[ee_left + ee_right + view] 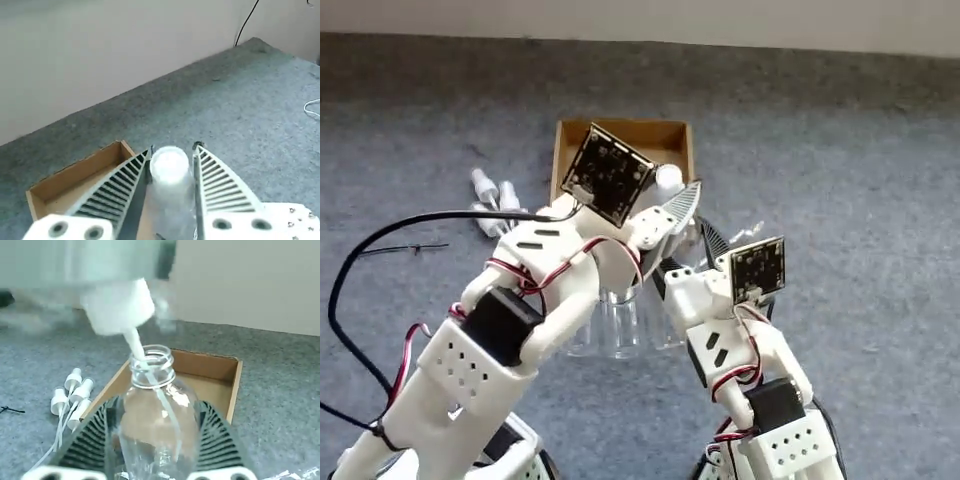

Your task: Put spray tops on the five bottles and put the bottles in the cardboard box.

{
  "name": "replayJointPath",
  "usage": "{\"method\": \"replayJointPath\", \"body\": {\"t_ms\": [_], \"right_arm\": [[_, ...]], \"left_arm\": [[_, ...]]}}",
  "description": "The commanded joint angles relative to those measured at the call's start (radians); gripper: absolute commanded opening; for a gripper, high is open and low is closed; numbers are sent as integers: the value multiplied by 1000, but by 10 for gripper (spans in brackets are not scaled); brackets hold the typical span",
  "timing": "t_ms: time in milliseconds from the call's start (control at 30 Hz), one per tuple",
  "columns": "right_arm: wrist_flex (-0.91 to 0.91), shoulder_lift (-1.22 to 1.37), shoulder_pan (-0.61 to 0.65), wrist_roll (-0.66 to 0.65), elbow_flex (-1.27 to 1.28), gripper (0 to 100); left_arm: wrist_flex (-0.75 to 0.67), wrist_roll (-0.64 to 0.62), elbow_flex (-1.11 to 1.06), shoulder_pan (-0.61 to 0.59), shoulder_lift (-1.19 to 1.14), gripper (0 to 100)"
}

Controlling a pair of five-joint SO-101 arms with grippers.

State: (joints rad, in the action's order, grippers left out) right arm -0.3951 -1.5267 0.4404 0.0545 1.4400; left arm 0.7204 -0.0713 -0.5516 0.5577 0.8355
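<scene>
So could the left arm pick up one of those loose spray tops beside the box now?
Probably not yet: the left hand is opening around a spray top whose tube sits in the bottle that the right hand grips. The loose tops lie uncovered beside the box.

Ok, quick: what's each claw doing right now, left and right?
Left claw: opening around a spray top.
Right claw: closed around a glass bottle.
</scene>
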Motion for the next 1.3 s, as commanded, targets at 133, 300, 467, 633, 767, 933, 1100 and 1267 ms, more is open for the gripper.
{"method": "replayJointPath", "body": {"t_ms": [133,300,467,633,767,933,1100,1267], "right_arm": [[19,-16,-10,9,-45,5],[19,-16,-10,9,-45,5],[19,-16,-10,9,-45,5],[19,-16,-10,9,-45,5],[19,-16,-10,8,-45,5],[19,-16,-10,8,-45,5],[19,-16,-10,8,-45,5],[19,-16,-10,8,-44,5]], "left_arm": [[80,5,120,-13,19,189],[78,6,163,-73,19,188],[81,6,194,-166,7,143],[84,34,145,-136,-27,158],[84,37,142,-102,-27,158],[80,41,84,-96,-35,158],[17,41,-1,-96,-36,158],[-21,41,-25,-96,-38,158]]}}
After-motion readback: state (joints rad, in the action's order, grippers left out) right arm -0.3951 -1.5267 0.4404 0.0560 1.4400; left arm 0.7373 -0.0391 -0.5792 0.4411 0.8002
